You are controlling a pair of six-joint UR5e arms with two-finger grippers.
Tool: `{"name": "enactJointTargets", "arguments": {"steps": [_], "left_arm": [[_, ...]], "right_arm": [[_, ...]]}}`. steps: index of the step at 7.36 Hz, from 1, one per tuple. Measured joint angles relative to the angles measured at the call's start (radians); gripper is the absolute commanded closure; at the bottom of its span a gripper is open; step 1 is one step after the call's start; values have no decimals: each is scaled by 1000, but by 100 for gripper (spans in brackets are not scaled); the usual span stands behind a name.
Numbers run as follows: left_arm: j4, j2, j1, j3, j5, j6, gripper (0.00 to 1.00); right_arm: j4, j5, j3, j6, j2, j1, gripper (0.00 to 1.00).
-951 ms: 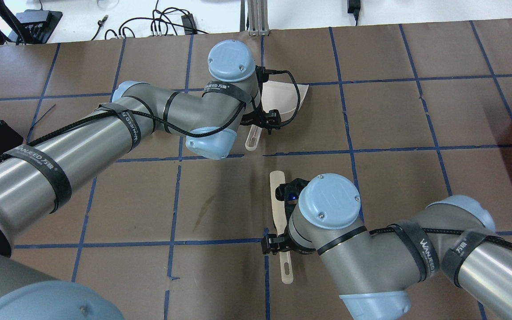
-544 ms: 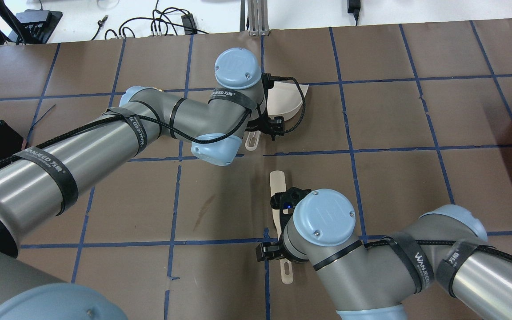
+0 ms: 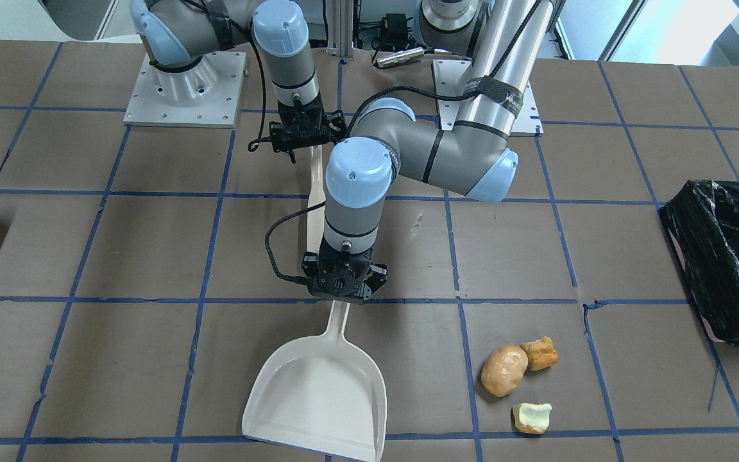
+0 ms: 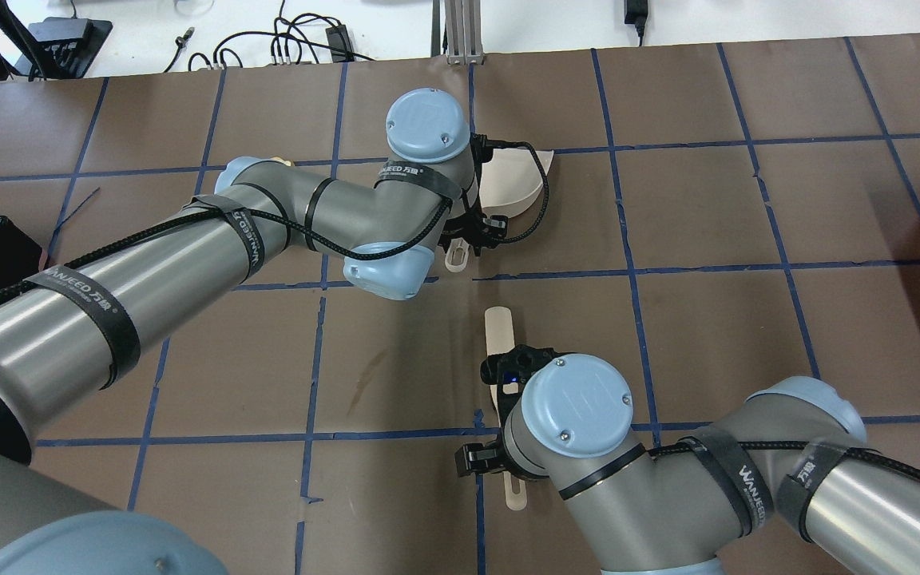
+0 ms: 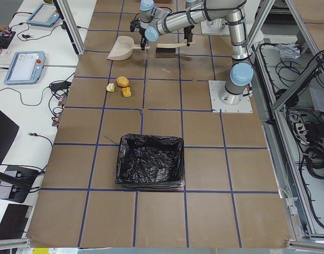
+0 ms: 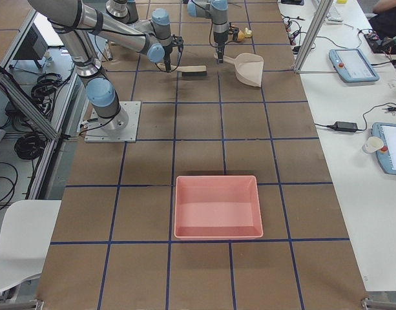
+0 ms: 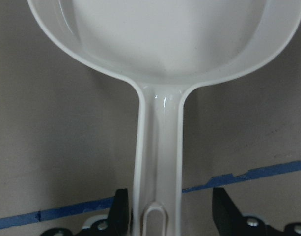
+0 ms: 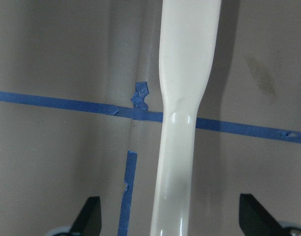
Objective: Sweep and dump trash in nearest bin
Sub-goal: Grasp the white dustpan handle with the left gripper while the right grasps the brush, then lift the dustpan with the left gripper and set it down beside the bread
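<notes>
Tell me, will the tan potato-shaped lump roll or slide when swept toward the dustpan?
The tan lump is rounded and smooth, so it will probably roll or wobble rather than slide straight. It appears to sit against the orange chunk, so a push likely shifts both. Its egg-like shape may make it veer sideways.

The front view faces the robot across the table (image 3: pixel 151 244), steeply down; the overhead looks forward from behind it. Both share the dustpan (image 3: pixel 315 391). Side views look along the table from afar, the bin (image 5: pixel 151 138) lower centre in the left one. Wrist cameras sit close over the dustpan and brush (image 8: pixel 187 123) handles.
</notes>
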Motion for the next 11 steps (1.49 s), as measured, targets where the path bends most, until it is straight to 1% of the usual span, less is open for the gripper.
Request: {"name": "enactJointTargets", "arguments": {"steps": [1,2,3,4,5,6,8,9,11], "left_arm": [[0,-1,0,0,2,-1,73],[0,-2,0,0,3,-1,90],[-1,-3,0,1,2,-2,98],[-1,-3,0,7,2,-1,99],[-1,-1,0,16,4,-1,100],[-2,5,1,22,8,-1,100],[-10,33,10,25,31,7,100],[-18,56,29,27,47,38,100],[-90,126,119,27,54,196,100]], "right_arm": [[-1,-3,5,0,1,0,3],[-2,-3,7,0,2,0,14],[-2,-3,7,1,3,0,29],[-1,0,7,5,6,1,44],[1,1,8,15,12,1,57],[5,2,7,32,23,2,67],[8,3,3,53,34,1,72],[8,2,-2,55,36,1,73],[11,0,-26,54,36,0,73]]}}
